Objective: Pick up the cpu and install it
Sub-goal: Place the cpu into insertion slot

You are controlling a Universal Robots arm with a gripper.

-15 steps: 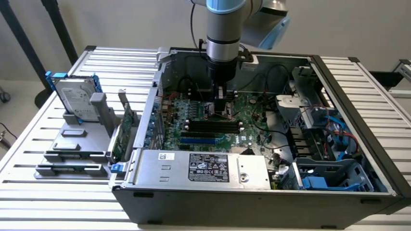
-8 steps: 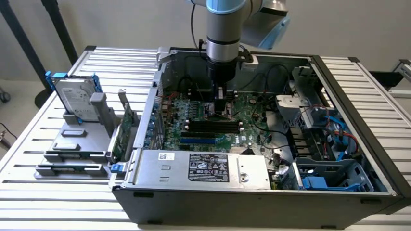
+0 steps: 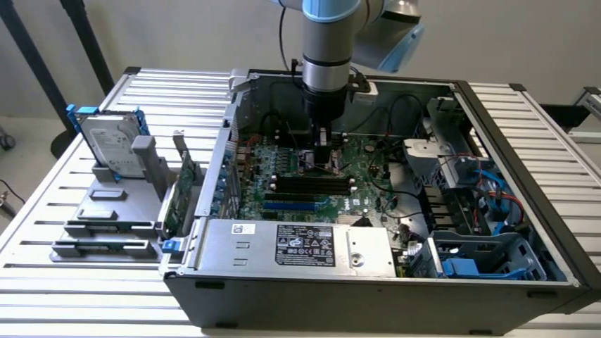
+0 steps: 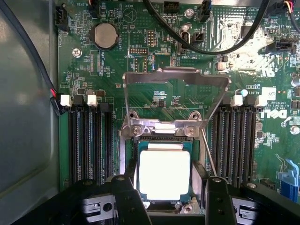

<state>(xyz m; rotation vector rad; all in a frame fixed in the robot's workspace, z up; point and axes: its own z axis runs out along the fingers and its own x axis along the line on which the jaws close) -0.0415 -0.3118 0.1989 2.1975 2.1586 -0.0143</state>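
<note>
The cpu, a small square chip with a bright silver top and a thin green rim, sits level over the open socket on the green motherboard. My gripper is shut on the cpu, with a black finger against one side and the other finger against the opposite side. The socket's metal load plate is flipped up and back. In the exterior view the arm reaches straight down into the computer case, and the gripper is low over the motherboard.
Black memory slots flank the socket on both sides, and black cables arc across the board. On the exterior view's left, a grey holder carries a hard drive and a green circuit card. The power supply and case walls hem the arm in.
</note>
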